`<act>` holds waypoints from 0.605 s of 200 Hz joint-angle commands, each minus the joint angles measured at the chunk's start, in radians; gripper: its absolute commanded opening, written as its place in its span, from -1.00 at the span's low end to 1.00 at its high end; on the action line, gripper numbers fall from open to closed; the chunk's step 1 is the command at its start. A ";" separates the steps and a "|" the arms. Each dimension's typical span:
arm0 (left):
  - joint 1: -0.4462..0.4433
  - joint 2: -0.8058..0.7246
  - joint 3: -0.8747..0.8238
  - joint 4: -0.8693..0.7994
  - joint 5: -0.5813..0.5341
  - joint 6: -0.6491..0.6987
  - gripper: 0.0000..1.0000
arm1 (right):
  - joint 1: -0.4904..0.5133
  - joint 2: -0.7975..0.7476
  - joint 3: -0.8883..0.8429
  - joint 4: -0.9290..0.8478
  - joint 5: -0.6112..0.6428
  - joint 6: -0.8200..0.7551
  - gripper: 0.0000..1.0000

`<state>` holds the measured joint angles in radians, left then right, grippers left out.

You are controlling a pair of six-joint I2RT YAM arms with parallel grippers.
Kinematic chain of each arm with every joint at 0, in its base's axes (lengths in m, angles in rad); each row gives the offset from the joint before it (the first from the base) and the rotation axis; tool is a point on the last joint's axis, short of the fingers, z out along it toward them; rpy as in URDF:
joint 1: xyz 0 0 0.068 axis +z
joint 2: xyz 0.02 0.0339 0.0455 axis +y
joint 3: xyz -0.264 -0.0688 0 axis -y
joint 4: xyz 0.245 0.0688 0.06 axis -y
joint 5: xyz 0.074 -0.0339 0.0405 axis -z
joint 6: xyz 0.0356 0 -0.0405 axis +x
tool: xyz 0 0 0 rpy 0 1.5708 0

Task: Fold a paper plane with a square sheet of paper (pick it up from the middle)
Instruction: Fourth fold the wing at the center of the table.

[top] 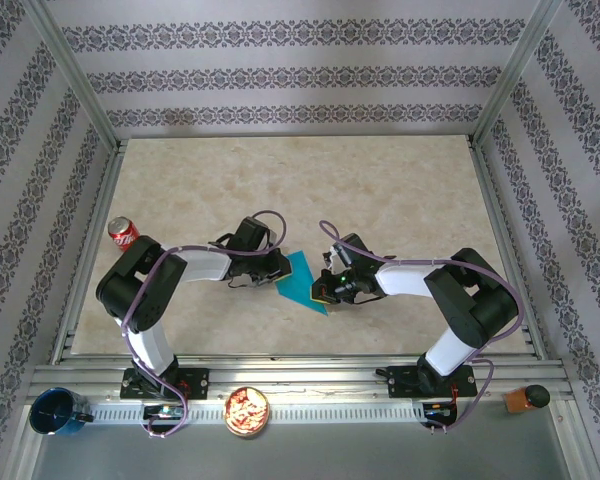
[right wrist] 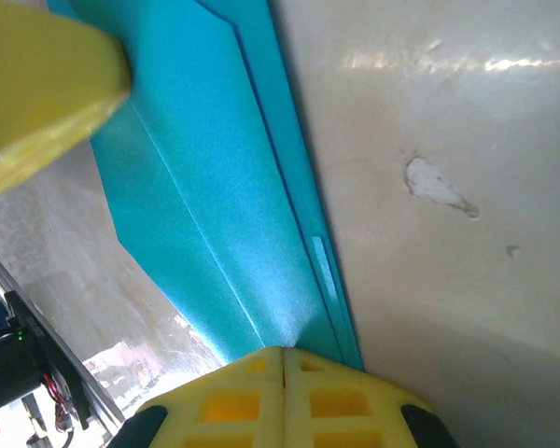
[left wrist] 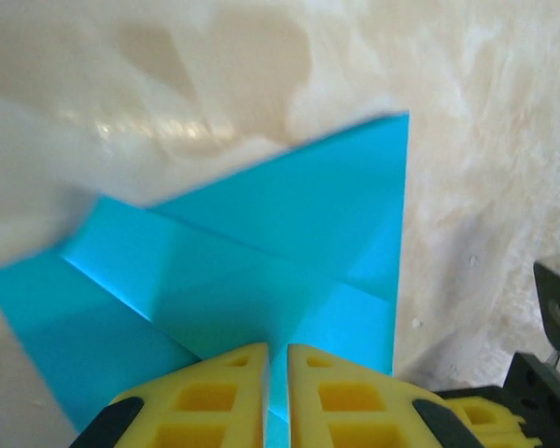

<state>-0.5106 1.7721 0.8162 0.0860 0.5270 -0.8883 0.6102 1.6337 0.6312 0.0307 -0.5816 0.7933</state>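
Turquoise paper (top: 302, 281), creased and partly folded to a point, sits at the middle of the table (top: 400, 190) between our two arms. Our left gripper (left wrist: 276, 353) is over one edge, its yellow fingers a slit apart with the sheet showing in the slit. Our right gripper (right wrist: 282, 355) clamps the opposite edge, fingers pressed together where the folds converge. We see both grippers low and near each other.

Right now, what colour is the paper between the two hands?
Plain bright turquoise-blue paper, no markings; shows best in the left wrist view.
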 commanded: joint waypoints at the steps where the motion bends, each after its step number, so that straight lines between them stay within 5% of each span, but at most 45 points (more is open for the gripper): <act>1: 0.053 0.007 0.024 -0.070 -0.042 0.049 -0.71 | -0.006 0.041 -0.031 -0.133 0.030 -0.024 -0.94; 121: 0.083 -0.027 0.085 -0.075 0.056 0.130 -0.80 | -0.006 0.034 -0.028 -0.149 0.035 -0.025 -0.95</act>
<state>-0.4244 1.7123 0.8604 0.0254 0.5648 -0.7963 0.6102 1.6337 0.6327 0.0158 -0.5926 0.7818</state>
